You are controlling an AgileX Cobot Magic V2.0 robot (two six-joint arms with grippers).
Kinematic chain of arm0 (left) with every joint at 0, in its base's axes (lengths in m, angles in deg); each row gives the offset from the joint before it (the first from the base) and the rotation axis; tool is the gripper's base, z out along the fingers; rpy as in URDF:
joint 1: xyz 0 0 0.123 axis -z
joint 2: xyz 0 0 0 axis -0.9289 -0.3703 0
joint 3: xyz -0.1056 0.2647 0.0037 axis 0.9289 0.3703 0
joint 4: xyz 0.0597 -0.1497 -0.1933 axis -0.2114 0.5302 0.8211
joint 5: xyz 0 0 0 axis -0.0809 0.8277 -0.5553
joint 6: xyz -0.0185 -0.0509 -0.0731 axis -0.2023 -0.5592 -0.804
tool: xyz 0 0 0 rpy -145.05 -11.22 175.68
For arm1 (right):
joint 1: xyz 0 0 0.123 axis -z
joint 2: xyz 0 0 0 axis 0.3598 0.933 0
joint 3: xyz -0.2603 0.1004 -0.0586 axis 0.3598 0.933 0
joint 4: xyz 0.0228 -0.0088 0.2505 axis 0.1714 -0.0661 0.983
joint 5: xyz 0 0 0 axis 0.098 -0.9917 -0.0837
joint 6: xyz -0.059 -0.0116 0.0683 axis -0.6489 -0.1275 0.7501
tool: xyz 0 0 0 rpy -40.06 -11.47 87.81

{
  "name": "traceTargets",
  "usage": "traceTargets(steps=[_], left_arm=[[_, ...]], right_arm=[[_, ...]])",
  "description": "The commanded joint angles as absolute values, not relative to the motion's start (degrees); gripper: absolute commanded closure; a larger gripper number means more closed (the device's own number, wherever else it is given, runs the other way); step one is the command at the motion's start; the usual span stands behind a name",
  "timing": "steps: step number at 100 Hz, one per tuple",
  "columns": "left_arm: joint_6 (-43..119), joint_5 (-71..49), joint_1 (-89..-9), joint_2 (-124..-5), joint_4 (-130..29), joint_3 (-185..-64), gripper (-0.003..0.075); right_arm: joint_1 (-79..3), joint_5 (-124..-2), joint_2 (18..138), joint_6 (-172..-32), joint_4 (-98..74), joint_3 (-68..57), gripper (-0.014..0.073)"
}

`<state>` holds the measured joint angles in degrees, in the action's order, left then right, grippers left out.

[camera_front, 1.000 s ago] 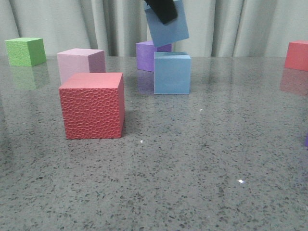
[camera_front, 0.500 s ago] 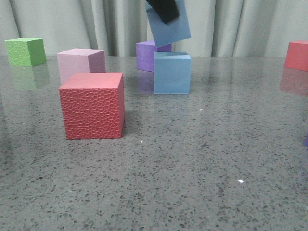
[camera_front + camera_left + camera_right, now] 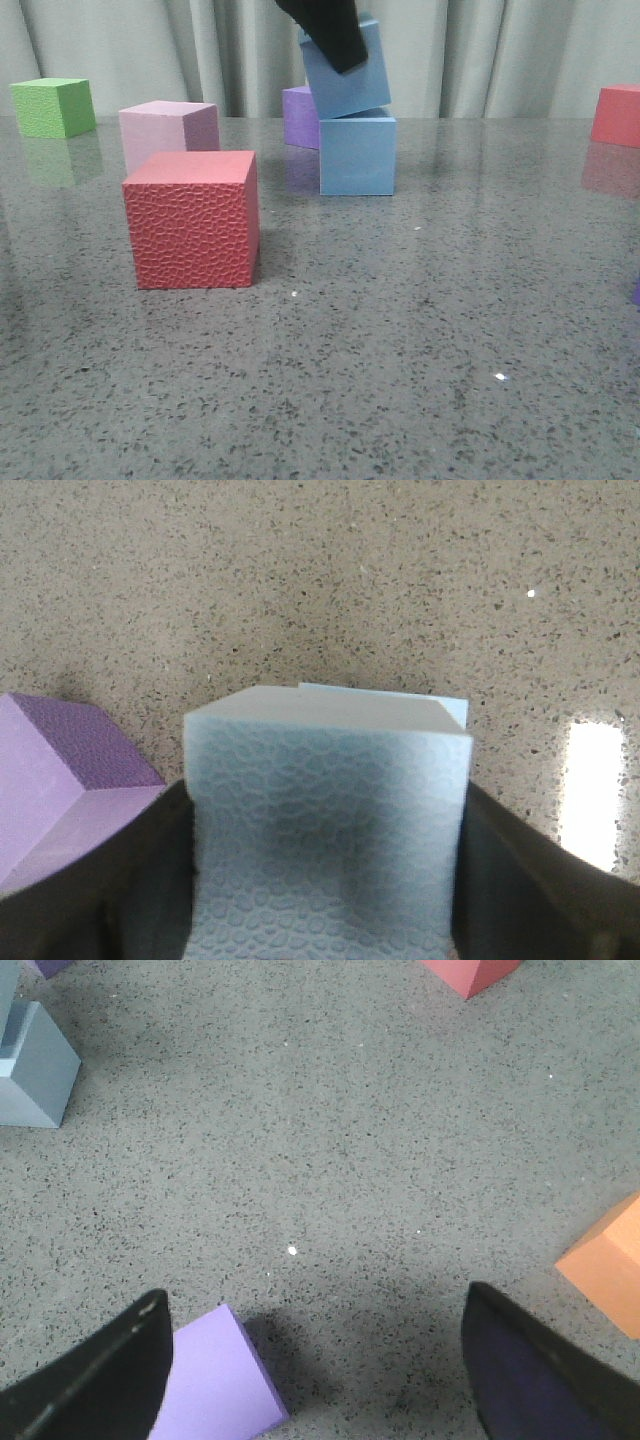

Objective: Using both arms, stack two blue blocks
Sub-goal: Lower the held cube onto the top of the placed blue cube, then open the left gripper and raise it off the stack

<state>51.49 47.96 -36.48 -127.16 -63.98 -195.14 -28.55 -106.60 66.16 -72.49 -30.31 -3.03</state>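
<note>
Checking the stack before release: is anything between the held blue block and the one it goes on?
Nothing visible. The held blue block, tilted in the left gripper, hangs directly over the lower blue block; the purple cube sits behind.

2 sky-blue blocks, dimple-textured red cube, pink cube, green cube, speckled grey table.

Left end effector clamped; right end effector agape.

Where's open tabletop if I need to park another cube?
Widest bare stretch: the near table, in front of the textured red cube and right of the lower blue block, out to the far red cube. Crowded: back left, around the pink cube, purple cube and blue stack.
</note>
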Motion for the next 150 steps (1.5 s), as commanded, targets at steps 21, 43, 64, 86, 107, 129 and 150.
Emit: traceTargets(steps=[21, 43, 64, 86, 107, 129, 150], left_arm=[[52.45, 49.35, -36.07, -123.67, -61.81, -196.27, 0.0383], [52.45, 49.35, -36.07, -123.67, -61.81, -196.27, 0.0382], [52.58, 49.35, -36.07, -123.67, -61.81, -196.27, 0.0339], [52.58, 49.35, -36.07, -123.67, -61.81, -196.27, 0.0176], [52.58, 49.35, -36.07, -123.67, -61.81, -196.27, 0.0155], [52.58, 49.35, -36.07, -123.67, -61.81, -196.27, 0.0050], [52.58, 49.35, -36.07, -123.43, -62.24, -196.85, 0.0046]], right_arm=[[-28.53, -102.72, 65.89, -73.02, -30.32, -4.34, 0.0001], [-28.53, -102.61, 65.89, -73.02, -30.32, -4.34, 0.0001], [-28.53, -102.56, 65.89, -73.02, -30.32, -4.34, 0.0001], [-28.53, -102.51, 65.89, -73.02, -30.32, -4.34, 0.0001], [-28.53, -102.51, 65.89, -73.02, -30.32, -4.34, 0.0001], [-28.53, -102.51, 65.89, -73.02, -30.32, -4.34, 0.0001], [-28.53, -102.51, 65.89, -73.02, -30.32, -4.34, 0.0001]])
